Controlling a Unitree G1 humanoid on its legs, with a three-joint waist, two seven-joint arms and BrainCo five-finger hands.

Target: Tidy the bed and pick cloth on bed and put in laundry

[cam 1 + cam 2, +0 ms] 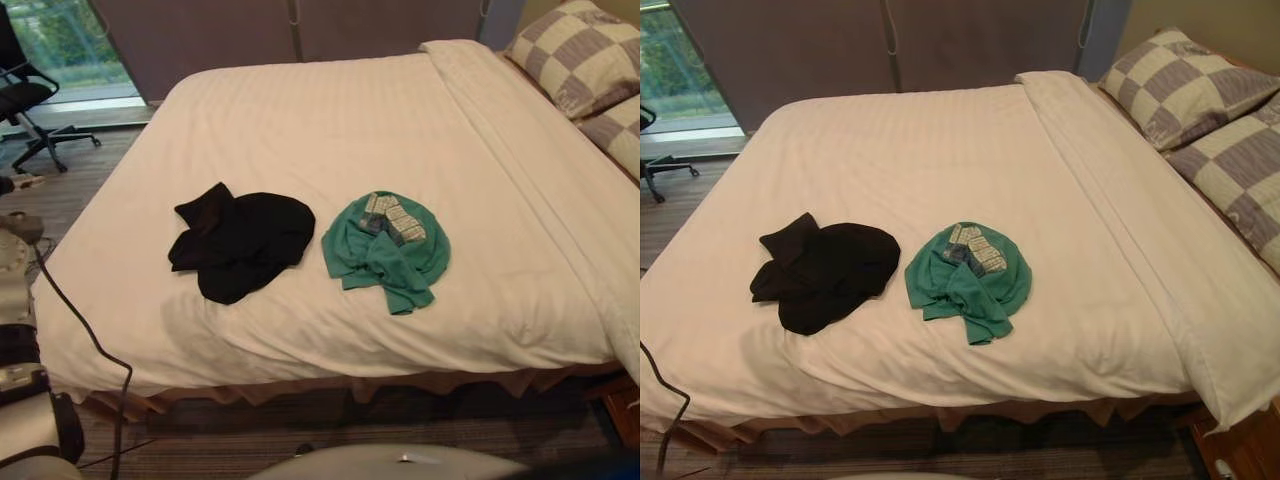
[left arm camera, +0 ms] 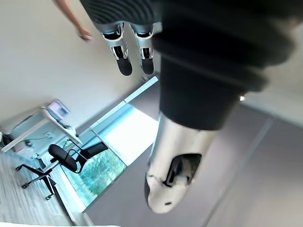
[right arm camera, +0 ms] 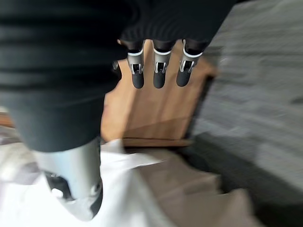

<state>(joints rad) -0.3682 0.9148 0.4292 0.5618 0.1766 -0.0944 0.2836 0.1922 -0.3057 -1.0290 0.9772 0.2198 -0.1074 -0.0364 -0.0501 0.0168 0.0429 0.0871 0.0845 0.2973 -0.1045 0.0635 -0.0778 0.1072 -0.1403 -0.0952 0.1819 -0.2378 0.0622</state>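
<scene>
Left hand (image 2: 124, 56): fingers loosely straight, holding nothing (an office chair (image 2: 64, 158) shows past it).
Right hand (image 3: 158, 73): fingers straight, empty.
Black cloth (image 1: 240, 245): crumpled on the bed (image 1: 300, 110), near its front edge.
Green cloth (image 1: 385, 250): just beside the black cloth on its right, not touching (a checked patch lies on top).
Pillows (image 1: 1185, 85): at the bed's right end.
</scene>
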